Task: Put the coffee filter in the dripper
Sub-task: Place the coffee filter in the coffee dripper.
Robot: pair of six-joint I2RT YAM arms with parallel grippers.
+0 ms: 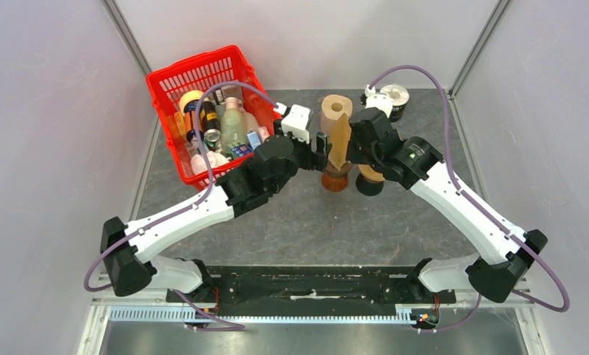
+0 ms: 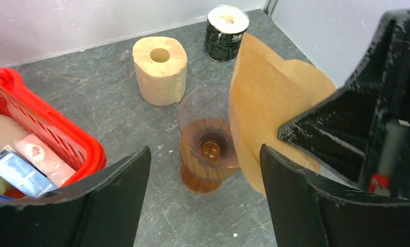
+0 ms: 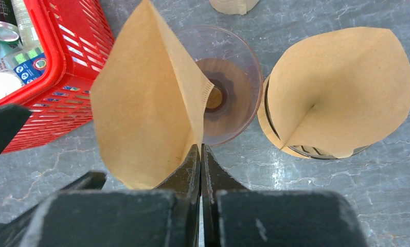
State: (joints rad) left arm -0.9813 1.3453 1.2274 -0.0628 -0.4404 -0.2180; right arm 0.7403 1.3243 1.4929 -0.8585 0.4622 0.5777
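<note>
The right pincer [image 3: 200, 154] is clamped on the edge of the brown paper coffee filter [image 3: 146, 113], which rises beyond its tips. The glass dripper [image 3: 233, 87] stands just past it. The left pincer [image 2: 203, 154] gapes wide, with the filter beside its right finger.

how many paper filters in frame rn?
2. The held filter is pinched in the right gripper near the glass dripper; the second filter sits opened on a stand beside it. More may be stacked underneath.
</note>
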